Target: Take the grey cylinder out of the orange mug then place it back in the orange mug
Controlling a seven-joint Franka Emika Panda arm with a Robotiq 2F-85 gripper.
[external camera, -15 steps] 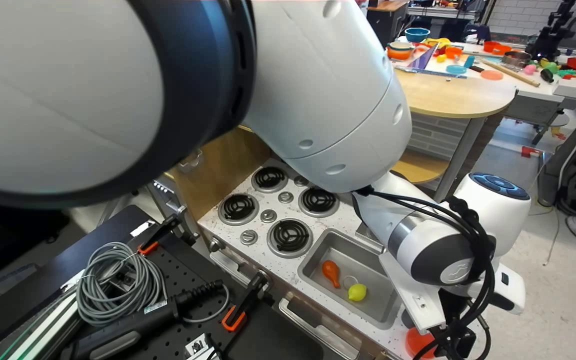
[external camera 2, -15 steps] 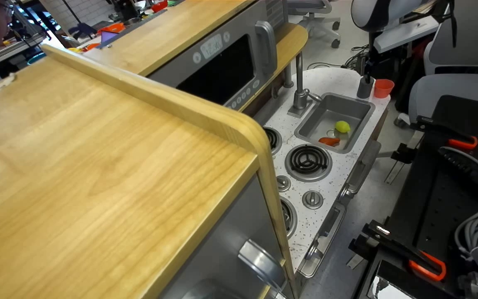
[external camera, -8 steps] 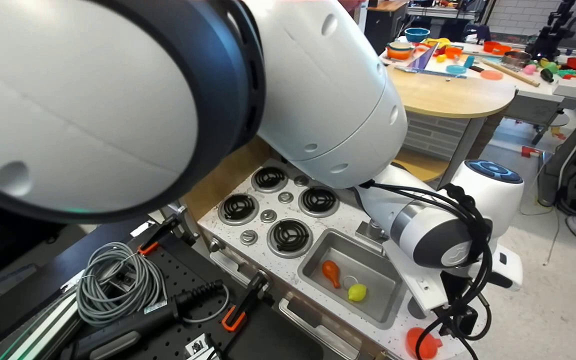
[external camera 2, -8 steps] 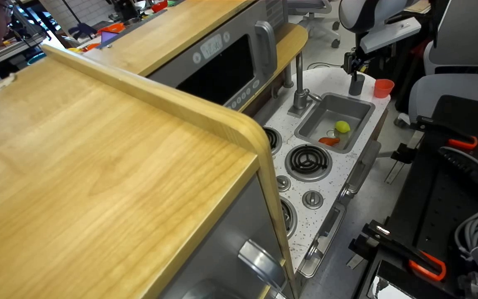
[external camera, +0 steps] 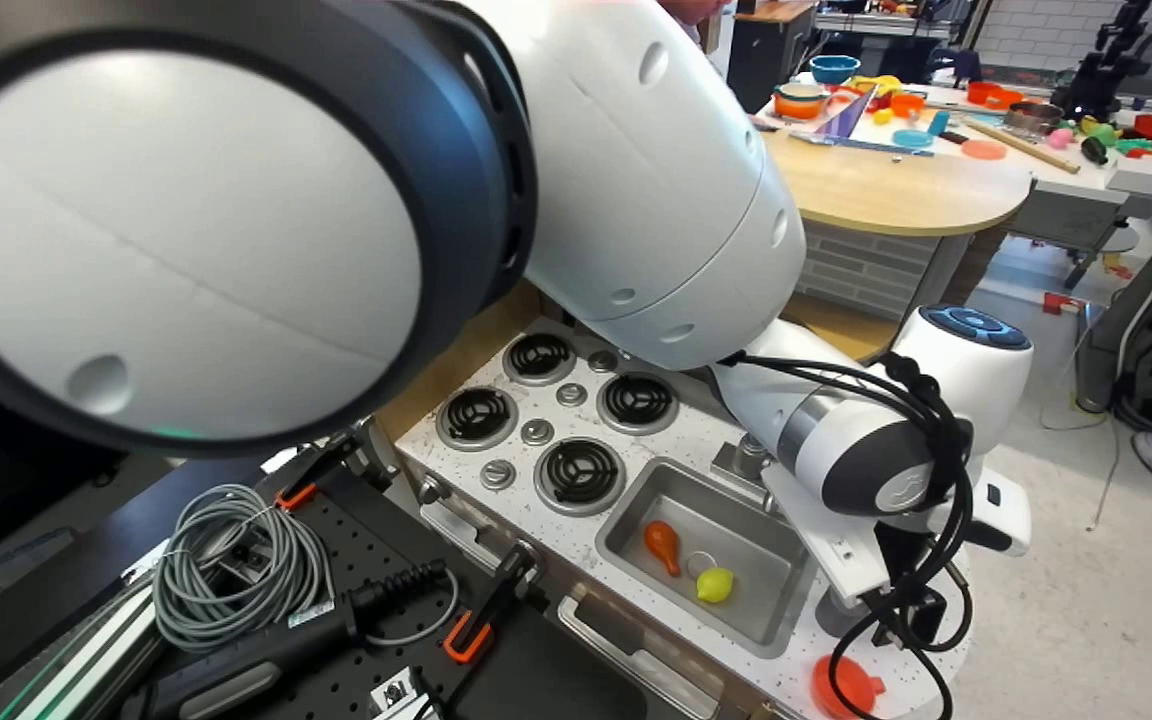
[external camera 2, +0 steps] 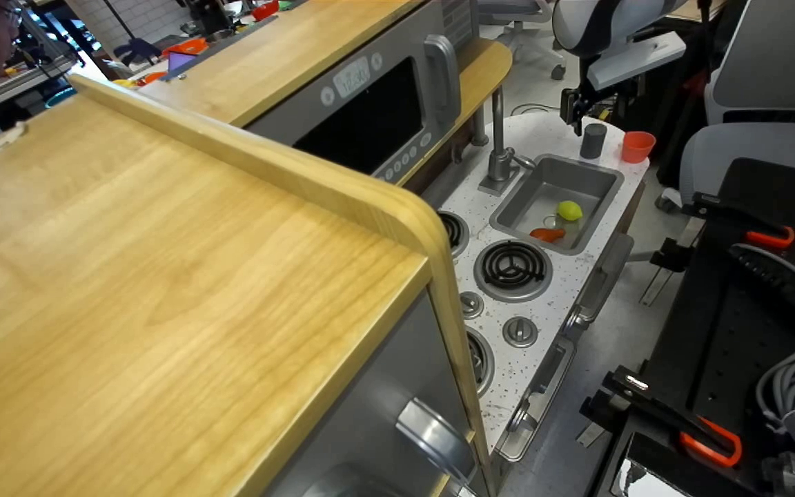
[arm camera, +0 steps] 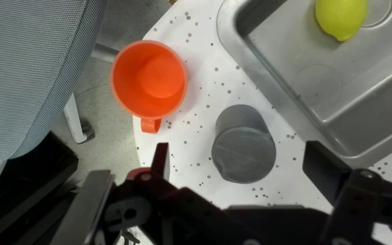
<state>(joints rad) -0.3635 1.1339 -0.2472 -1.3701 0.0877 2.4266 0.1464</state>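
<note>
The grey cylinder [arm camera: 243, 154] stands upright on the white speckled counter [arm camera: 196, 149], between the orange mug and the sink; it also shows in both exterior views [external camera: 839, 615] [external camera 2: 593, 141]. The orange mug [arm camera: 150, 80] stands upright and empty near the counter's rounded edge, its handle toward my gripper; it also shows in both exterior views [external camera: 844, 688] [external camera 2: 638, 147]. My gripper [arm camera: 240, 161] is open above the cylinder, one finger on either side and apart from it. It also shows in both exterior views [external camera: 901, 615] [external camera 2: 595, 117].
The metal sink [arm camera: 277, 85] lies beside the cylinder. It holds a yellow lemon [arm camera: 342, 17] and an orange-brown item [external camera: 662, 545]. The faucet [external camera 2: 501, 162] stands at the sink's back. A grey chair [arm camera: 36, 68] is beyond the counter edge. Stove burners [external camera 2: 513, 270] lie past the sink.
The cylinder has shifted along the counter, farther from the mug. My gripper has stayed open, and the arm has moved the same way and slightly up.
</note>
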